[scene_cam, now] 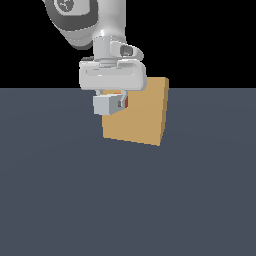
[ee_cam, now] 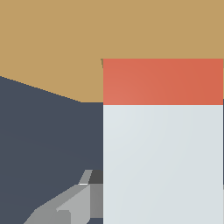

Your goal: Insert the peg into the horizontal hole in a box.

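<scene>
A: Peg (scene_cam: 109, 104). Where is it held, and why so?

B: It is level, clear of the floor (scene_cam: 125, 200), against the box (scene_cam: 142, 112) face. The red end points at the box and the pale end faces the exterior camera. A horizontal hole wants a horizontal bar, so my guess is it is carried level to go straight in.

A: Gripper (scene_cam: 111, 96). What is its state?

B: Clenched on the peg. It hangs above the bar with one finger down each side, grasping toward the pale end. That leaves the red end free to lead, which I judge is the purpose.

A: Hole. Where is it?

B: Barely visible. In the wrist view a thin dark edge (ee_cam: 102, 63) shows at the red tip's corner, against the box face. That may be its rim, and the peg covers the rest.

A: Is the peg in yet?

B: Cannot tell for sure. In the wrist view the red tip (ee_cam: 162, 82) ends on the tan face, at the box or just entering. Most of the red band shows, so I judge insertion is at its start at most.

A: Box placement?

B: It rests on the floor, turned slightly, and the peg meets the face toward the camera.
</scene>
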